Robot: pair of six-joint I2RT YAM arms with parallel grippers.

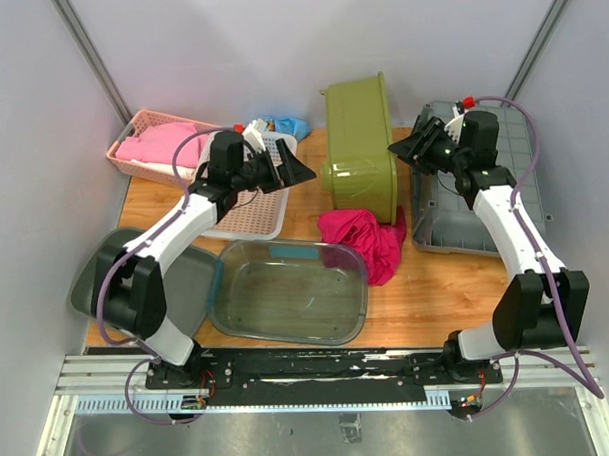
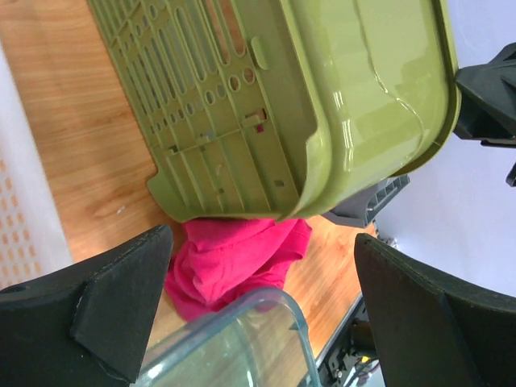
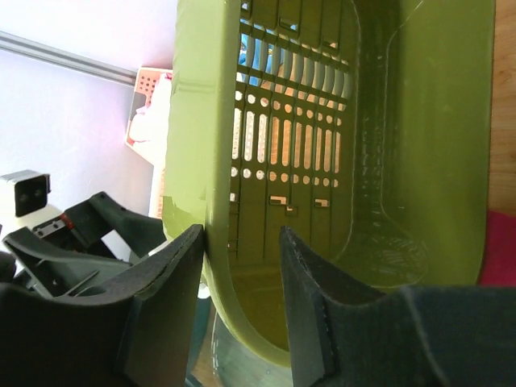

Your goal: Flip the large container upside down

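Right wrist view: the right tool (image 3: 242, 242) stood with its jaws parted astride the rim of the large container (image 3: 387, 161), not clamped on it.

The olive-green tub lay tipped on its side on the counter (image 2: 81, 161), directly ahead of the right tool. Its rim wall ran between the two pads, against the outer one and with a gap to the inner one. The left tool (image 2: 262, 242) gaped wide and empty, facing the slotted base from the opposite side, near but apart. The tub's lower edge rested on a pink cloth (image 2: 234, 258) just ahead of that tool. The tub looked like thin moulded plastic: probably light, stiff and glossy enough to slip. The rolled rim seemed the surest hold. No brand, label or writing was legible.
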